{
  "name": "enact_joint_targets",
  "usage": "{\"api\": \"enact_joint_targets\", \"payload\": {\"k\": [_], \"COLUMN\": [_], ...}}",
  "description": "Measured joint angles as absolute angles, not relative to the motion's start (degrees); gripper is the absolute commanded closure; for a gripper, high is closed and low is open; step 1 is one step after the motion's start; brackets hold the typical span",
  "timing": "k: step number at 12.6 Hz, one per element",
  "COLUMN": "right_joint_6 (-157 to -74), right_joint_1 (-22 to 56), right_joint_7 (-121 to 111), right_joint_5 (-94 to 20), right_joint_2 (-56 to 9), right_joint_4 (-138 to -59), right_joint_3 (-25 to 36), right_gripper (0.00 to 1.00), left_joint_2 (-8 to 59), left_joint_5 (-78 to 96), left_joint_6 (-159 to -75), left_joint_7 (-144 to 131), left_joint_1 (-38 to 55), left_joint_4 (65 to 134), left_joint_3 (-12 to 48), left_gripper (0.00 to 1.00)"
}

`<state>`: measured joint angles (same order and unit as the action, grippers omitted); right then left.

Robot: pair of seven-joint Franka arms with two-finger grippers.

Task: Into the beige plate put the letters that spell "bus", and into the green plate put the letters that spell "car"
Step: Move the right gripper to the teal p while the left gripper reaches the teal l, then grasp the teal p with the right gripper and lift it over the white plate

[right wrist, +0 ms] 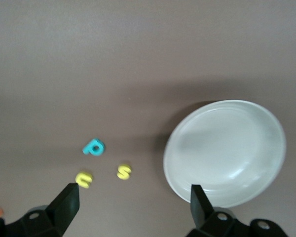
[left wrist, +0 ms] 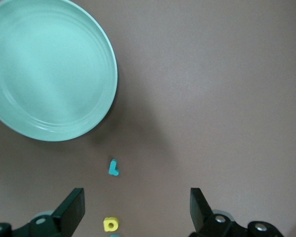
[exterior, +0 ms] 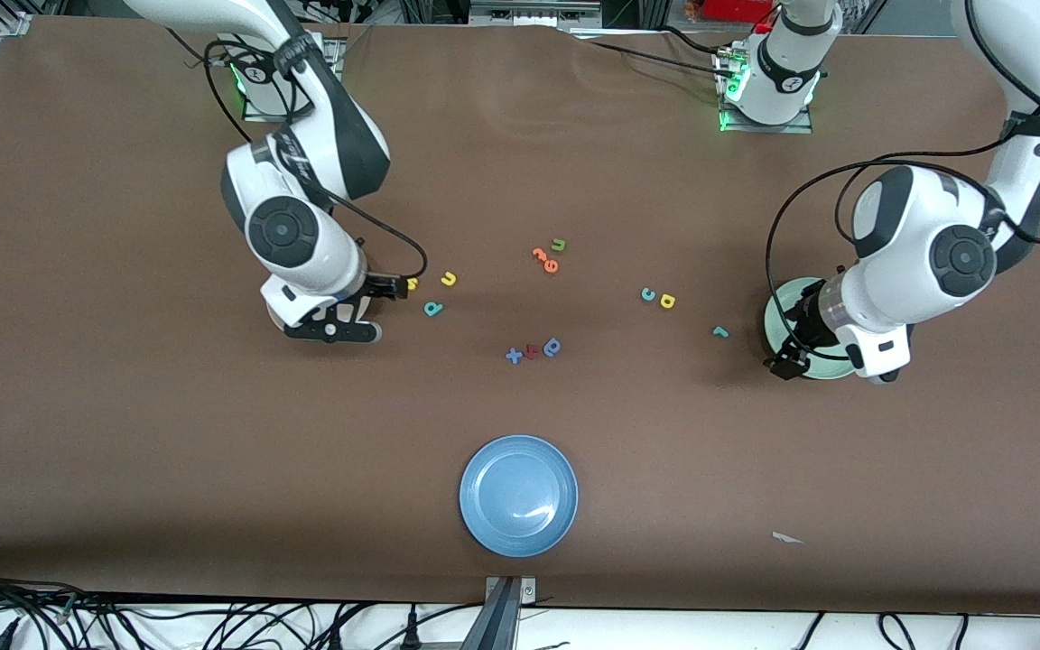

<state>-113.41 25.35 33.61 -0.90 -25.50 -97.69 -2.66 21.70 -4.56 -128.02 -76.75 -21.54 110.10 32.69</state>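
My left gripper [exterior: 798, 338] [left wrist: 137, 210] hangs open over the table beside the pale green plate [exterior: 775, 318] [left wrist: 49, 69]. The teal r [exterior: 720, 332] [left wrist: 113, 168] and yellow a [exterior: 667, 301] [left wrist: 110, 224] lie past the plate toward the table's middle, with the teal c [exterior: 647, 294] next to the a. My right gripper [exterior: 385, 287] [right wrist: 133, 207] is open too, above the table between the beige plate [right wrist: 224, 153] and the yellow s [exterior: 412, 284] [right wrist: 124, 171]. The yellow u [exterior: 449, 279] [right wrist: 84, 179] and teal p [exterior: 432, 309] [right wrist: 93, 147] lie close by. Both plates are empty.
A blue plate [exterior: 518, 495] sits near the front camera. At mid-table lie a green u [exterior: 559, 244], orange letters [exterior: 545, 259], and a row of blue and red letters [exterior: 533, 350]. A white scrap [exterior: 787, 538] lies near the front edge.
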Motion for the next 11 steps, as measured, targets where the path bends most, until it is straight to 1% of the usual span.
{"api": "enact_joint_targets", "payload": {"k": [1,2,3,5,7,8,10,11], "right_joint_6": [-115.5,-118.0,-120.6,-124.8,-128.8,-130.4,-131.7,-131.7], "right_joint_1": [26.1,26.9,27.6,29.8,32.3,33.2,34.1,34.0], "right_joint_7": [36.6,40.1,44.4,55.5,67.5,71.2,74.8,75.3], "right_joint_5": [-0.9,-1.0,-1.0,-1.1,-1.1,-1.1,-1.1,-1.1], "right_joint_2": [-26.8,-27.9,-29.0,-31.6,-34.0,-34.9,-35.9,-36.0], "right_joint_4": [-98.0,-98.8,-99.8,-101.0,-101.3,-101.3,-101.3,-101.4], "right_joint_3": [-2.7,-2.7,-2.7,-2.7,-2.7,-2.7,-2.6,-2.4], "right_gripper": [0.01,0.05,0.08,0.10,0.22,0.26,0.28,0.29], "left_joint_2": [21.8,22.1,22.7,24.8,27.7,29.2,31.5,32.3], "left_joint_5": [-4.6,-4.6,-4.7,-6.7,-10.1,-11.8,-14.7,-15.6], "left_joint_6": [-130.6,-132.3,-133.0,-133.6,-135.1,-135.9,-137.1,-137.3], "left_joint_7": [-77.3,-77.4,-77.5,-78.5,-80.7,-81.8,-84.3,-85.3], "left_joint_1": [-21.5,-21.4,-21.2,-20.7,-20.5,-20.3,-20.1,-19.9], "left_joint_4": [112.3,114.2,115.5,116.5,116.7,116.7,116.7,116.7], "left_joint_3": [32.7,32.7,32.7,32.7,32.7,32.7,32.7,32.7], "left_gripper": [0.07,0.07,0.07,0.07,0.07,0.07,0.14,0.15]}}
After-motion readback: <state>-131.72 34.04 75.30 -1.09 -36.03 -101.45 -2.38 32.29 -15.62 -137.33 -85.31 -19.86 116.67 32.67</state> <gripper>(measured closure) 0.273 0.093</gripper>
